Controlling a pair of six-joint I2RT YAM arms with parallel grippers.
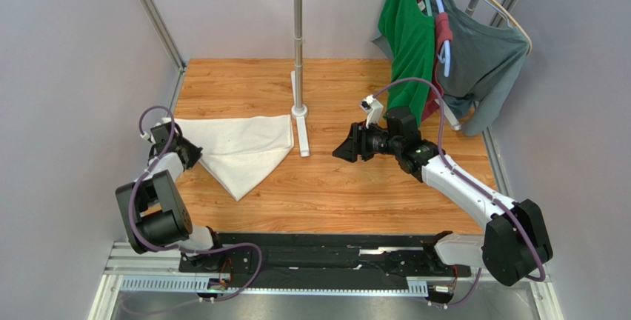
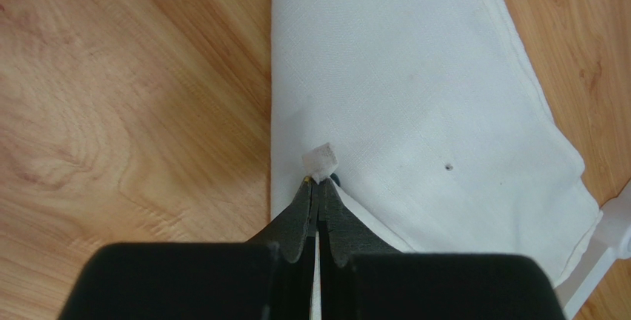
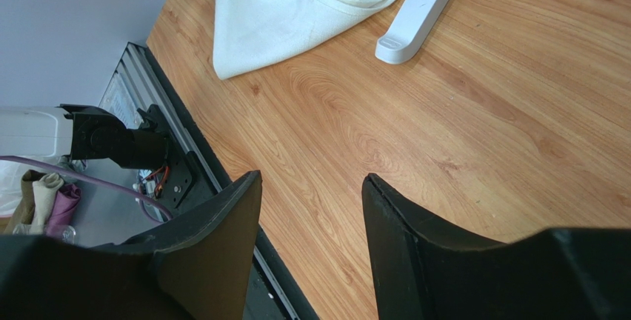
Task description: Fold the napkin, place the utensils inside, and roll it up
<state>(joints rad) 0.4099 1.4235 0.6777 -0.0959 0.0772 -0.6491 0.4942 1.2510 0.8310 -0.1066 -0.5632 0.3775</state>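
Wooden desk (image 1: 348, 194) holds the napkin (image 1: 248, 146), a folded triangle, at left. The left gripper (image 2: 319, 187) pinches its near-left corner; the right gripper (image 3: 311, 187) hangs open, well right.

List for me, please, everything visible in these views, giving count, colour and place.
napkin: one, white, folded to a triangle, left part of table
pole stand: one, white, back centre
green shirt: one, hanging back right
grey shirt: one, hanging beside the green one
dark red garment: one, between the shirts
table: one, wood-brown
spoon: none in view
left gripper: black, shut on napkin's left corner
right gripper: black, open, over bare table right of the stand
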